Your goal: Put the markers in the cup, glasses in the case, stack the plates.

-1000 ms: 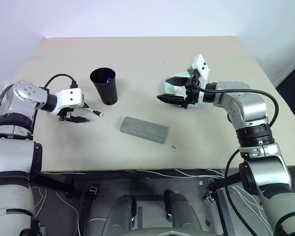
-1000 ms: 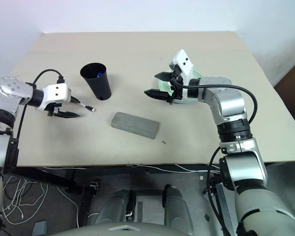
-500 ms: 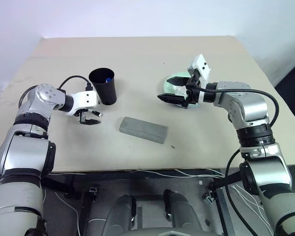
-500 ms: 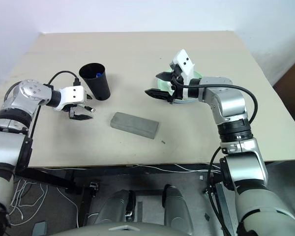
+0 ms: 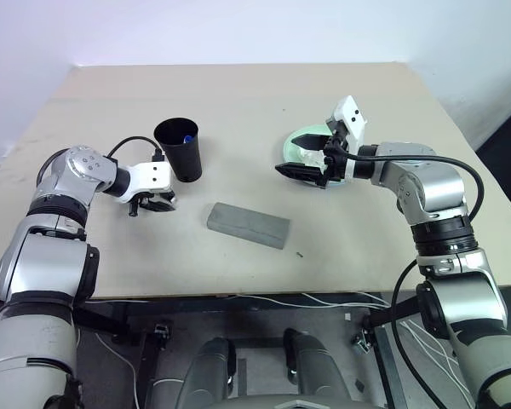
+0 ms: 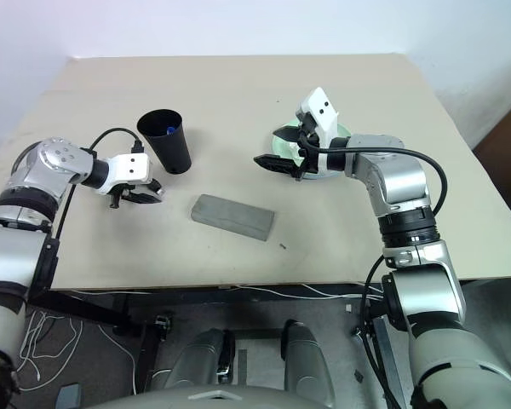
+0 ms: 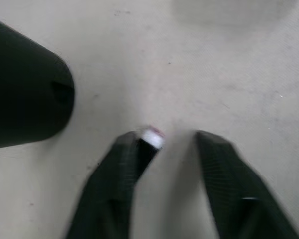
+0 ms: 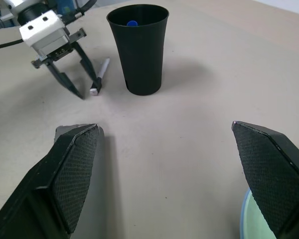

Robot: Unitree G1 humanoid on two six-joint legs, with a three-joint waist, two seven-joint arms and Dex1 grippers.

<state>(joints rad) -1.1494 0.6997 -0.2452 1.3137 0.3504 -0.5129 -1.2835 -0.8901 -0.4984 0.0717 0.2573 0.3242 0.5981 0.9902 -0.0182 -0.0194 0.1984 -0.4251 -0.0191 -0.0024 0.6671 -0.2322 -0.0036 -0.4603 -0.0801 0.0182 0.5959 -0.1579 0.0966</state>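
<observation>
My left end effector [image 8: 74, 69] low over counter [image 5: 238, 102], left of frame: fingers apart, straddling marker [image 8: 99, 75], not clamped. Cup [image 5: 180, 149] just beside, blue-capped marker [image 8: 132, 23] inside. Case [image 5: 248, 225] centre. My right end effector [image 5: 311, 162] spread wide over plates [image 5: 300, 149], centre-right.

A beige table [image 5: 264, 94] stands against a plain white wall [image 5: 238, 30].

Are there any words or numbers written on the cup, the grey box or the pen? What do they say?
None can be read.
Black cup: plain, no writing.
Grey case: plain, no label.
Marker on the table: no print can be made out on its barrel.
</observation>
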